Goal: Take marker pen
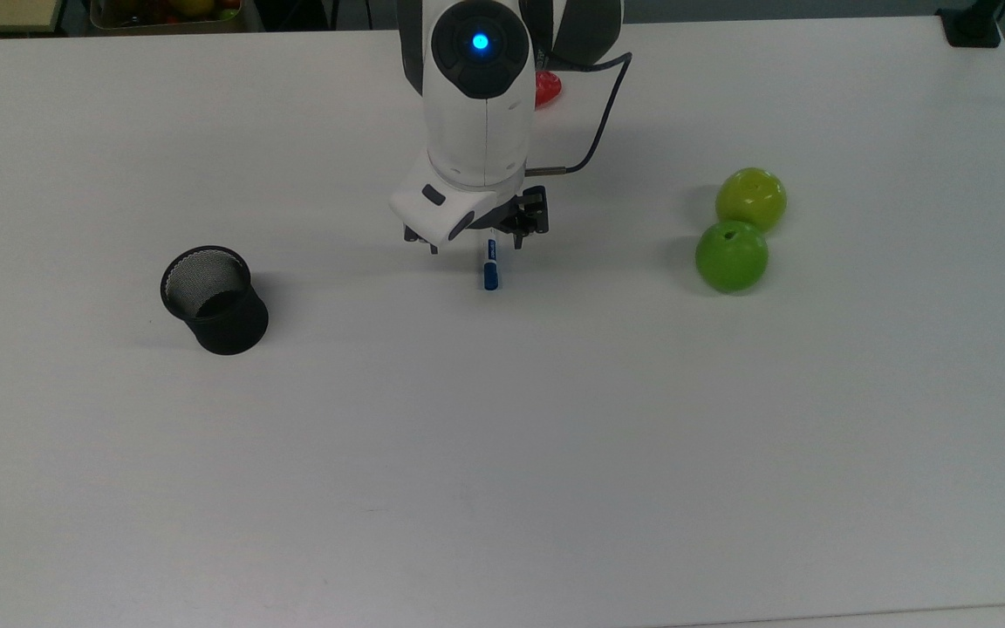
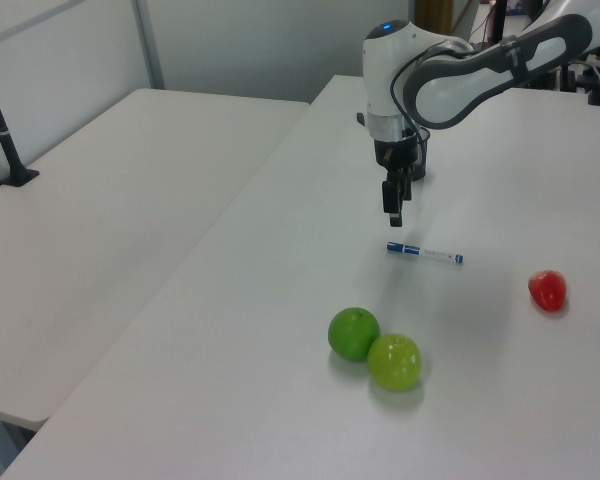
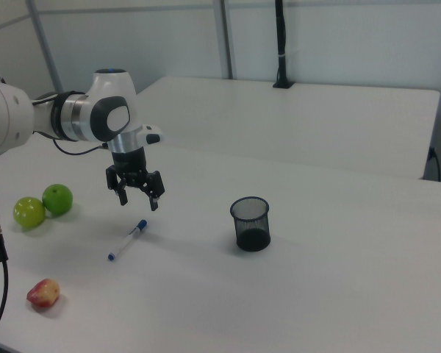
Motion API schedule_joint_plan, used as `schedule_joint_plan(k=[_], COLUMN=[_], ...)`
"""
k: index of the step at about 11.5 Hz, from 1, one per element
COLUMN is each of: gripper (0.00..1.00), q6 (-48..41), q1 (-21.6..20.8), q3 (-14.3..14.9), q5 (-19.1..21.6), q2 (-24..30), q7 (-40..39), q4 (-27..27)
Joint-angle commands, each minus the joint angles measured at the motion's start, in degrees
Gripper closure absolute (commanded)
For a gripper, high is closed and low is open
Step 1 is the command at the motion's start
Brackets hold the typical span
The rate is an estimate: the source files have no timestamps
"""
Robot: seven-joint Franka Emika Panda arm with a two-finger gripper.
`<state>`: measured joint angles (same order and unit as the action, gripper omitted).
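The marker pen (image 1: 490, 264) lies flat on the white table (image 1: 502, 453), its blue cap pointing toward the top view's bottom edge. In the left view the marker pen (image 2: 425, 253) lies just right of and below the fingers, and in the right view the marker pen (image 3: 127, 240) rests slanted on the table under the hand. My gripper (image 3: 138, 197) hangs a little above it, open, with nothing between the fingers. From above, the gripper (image 1: 476, 237) covers the pen's far end, and in the left view the gripper (image 2: 391, 205) points straight down.
A black mesh cup (image 1: 216, 301) stands upright at the top view's left. Two green apples (image 1: 751, 199) (image 1: 731, 255) touch each other at the top view's right. A red fruit (image 1: 546, 87) lies behind the arm. A second table (image 2: 100, 230) adjoins at the left view's left.
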<state>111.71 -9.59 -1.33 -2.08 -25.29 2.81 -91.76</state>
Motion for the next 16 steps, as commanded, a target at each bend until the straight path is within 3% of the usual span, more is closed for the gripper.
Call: schedule_joint_plan(k=[1, 4, 6, 10, 13, 16], gripper=[0.0, 0.0, 0.0, 0.0, 0.0, 0.0], q6=[0.71, -0.95, -8.4, -16.85, -22.75, -25.57], q1=[-0.78, -0.61, -0.08, 3.68, 6.59, 8.35], q3=[0.36, 0.53, 1.15, 1.24, 1.24, 1.24], q5=[-0.91, -0.91, -1.08, -1.79, -1.61, -1.52], q2=[0.42, 4.35, 9.27, 19.11, 25.27, 27.66], q7=[1.32, 1.41, 1.23, 0.26, -5.96, -6.77], q4=[0.0, 0.0, 0.7, 0.7, 0.44, 0.35])
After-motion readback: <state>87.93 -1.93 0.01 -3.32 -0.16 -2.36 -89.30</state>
